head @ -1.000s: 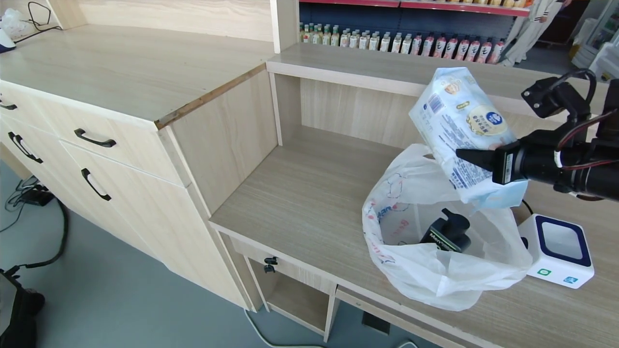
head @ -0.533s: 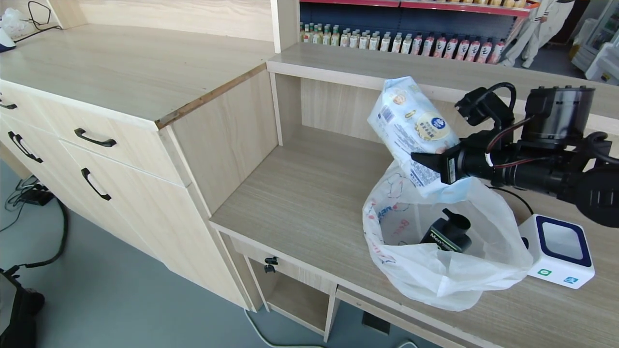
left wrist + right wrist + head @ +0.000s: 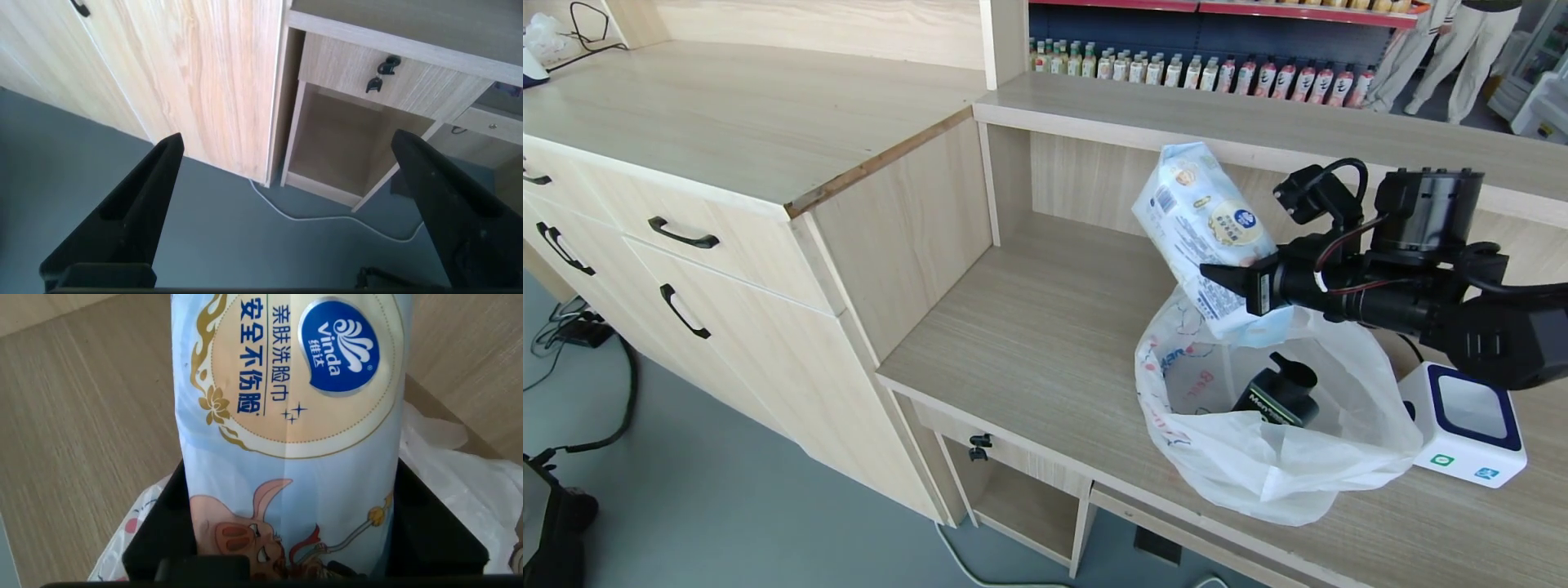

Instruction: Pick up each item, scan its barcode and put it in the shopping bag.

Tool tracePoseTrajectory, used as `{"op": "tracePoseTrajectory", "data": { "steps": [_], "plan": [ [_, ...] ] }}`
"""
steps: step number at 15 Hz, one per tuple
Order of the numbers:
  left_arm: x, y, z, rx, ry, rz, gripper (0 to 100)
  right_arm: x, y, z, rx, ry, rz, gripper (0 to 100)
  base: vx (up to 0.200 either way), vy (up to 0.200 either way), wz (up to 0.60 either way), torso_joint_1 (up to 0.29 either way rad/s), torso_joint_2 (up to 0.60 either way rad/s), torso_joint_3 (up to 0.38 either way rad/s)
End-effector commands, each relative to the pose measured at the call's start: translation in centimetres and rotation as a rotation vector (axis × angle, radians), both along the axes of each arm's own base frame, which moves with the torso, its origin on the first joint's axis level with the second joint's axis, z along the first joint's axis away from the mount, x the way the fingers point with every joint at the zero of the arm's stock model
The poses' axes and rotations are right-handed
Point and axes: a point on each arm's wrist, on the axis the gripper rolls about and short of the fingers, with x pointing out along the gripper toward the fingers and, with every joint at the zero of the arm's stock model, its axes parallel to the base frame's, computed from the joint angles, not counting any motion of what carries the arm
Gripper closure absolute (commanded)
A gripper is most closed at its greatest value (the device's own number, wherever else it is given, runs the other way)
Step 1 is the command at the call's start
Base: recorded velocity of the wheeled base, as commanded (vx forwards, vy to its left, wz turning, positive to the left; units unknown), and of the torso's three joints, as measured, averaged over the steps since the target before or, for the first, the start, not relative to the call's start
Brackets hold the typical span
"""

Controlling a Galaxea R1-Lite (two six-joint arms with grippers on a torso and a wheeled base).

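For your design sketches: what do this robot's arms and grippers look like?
The right arm is black, with cylindrical joints, a small camera on its wrist and looping black and red cables. The right gripper and left gripper have black, tapering fingers.

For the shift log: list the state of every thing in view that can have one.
shopping bag: open, on the counter.
black bottle: inside the bag.
tissue pack: tilted, held over the bag's rim.
right end effector: shut on the tissue pack.
left end effector: open, empty.
drawers: shut.
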Motion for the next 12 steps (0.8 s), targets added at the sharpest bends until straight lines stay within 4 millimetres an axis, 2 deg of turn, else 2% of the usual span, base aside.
{"op": "tracePoseTrajectory", "data": {
  "steps": [1,6,9,12],
  "plan": [
    [0.0,0.0,0.0,0.0,-0.001,0.0,0,0.1,-0.2,-0.6,0.001,0.022,-0.008,100,0.0,0.0,0.0,0.0,0.0,0.0],
    [0.0,0.0,0.0,0.0,-0.001,0.0,0,-2.0,-2.9,-2.3,-0.012,0.074,-0.068,100,0.0,0.0,0.0,0.0,0.0,0.0],
    [0.0,0.0,0.0,0.0,-0.001,0.0,0,-3.2,-3.4,-3.4,-0.01,0.078,-0.076,100,0.0,0.0,0.0,0.0,0.0,0.0],
    [0.0,0.0,0.0,0.0,-0.001,0.0,0,-3.4,-3.5,-3.5,-0.013,0.075,-0.077,100,0.0,0.0,0.0,0.0,0.0,0.0]
  ]
}}
